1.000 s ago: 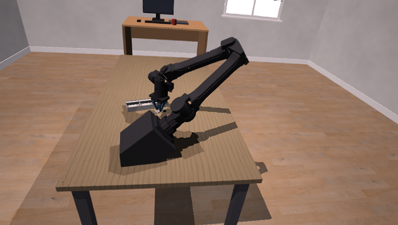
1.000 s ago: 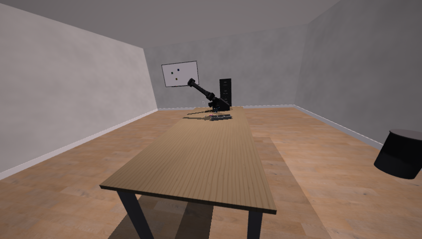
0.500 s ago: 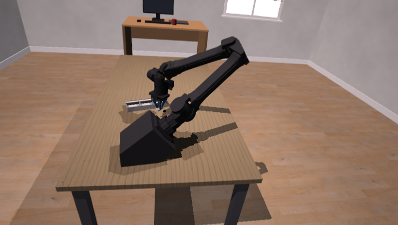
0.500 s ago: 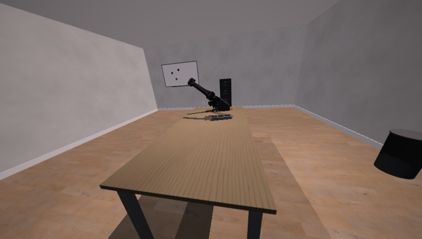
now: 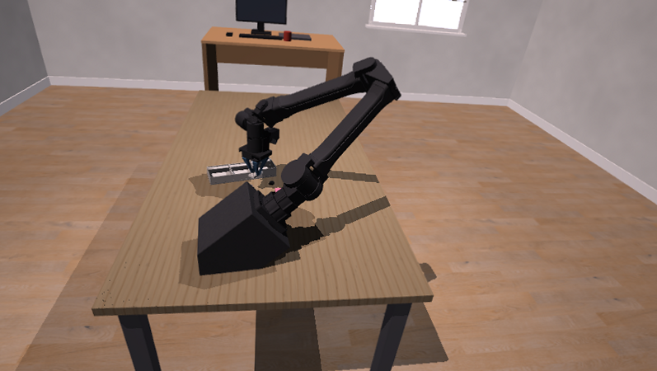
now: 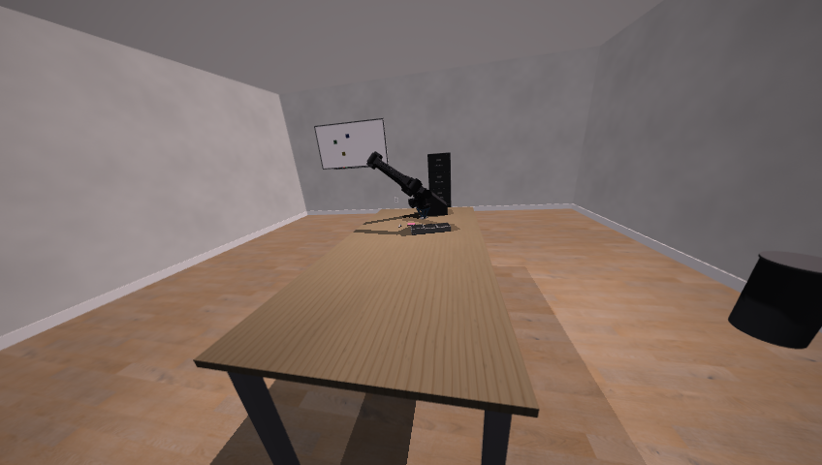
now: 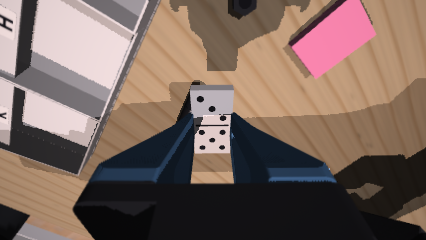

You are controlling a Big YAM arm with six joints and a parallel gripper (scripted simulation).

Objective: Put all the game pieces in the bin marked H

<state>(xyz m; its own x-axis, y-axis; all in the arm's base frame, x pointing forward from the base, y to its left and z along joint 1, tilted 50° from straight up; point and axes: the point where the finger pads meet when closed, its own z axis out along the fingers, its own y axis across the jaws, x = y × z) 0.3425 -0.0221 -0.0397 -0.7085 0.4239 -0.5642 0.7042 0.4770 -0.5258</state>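
My gripper (image 7: 212,120) is shut on a white domino (image 7: 211,117) with black pips and holds it above the table. In the wrist view the grey bins (image 7: 60,65) lie to the left of the domino, and a label H (image 7: 6,22) shows at the far left edge on one compartment. In the top view the gripper (image 5: 254,169) hangs over the right end of the grey bins (image 5: 241,172). In the exterior view the arm (image 6: 406,184) and bins (image 6: 429,228) are small at the table's far end.
A pink flat block (image 7: 334,37) lies on the table to the upper right in the wrist view, and also shows in the top view (image 5: 276,189). A small black object (image 7: 242,6) lies at the top edge. The arm's black base (image 5: 239,230) stands in front of the bins.
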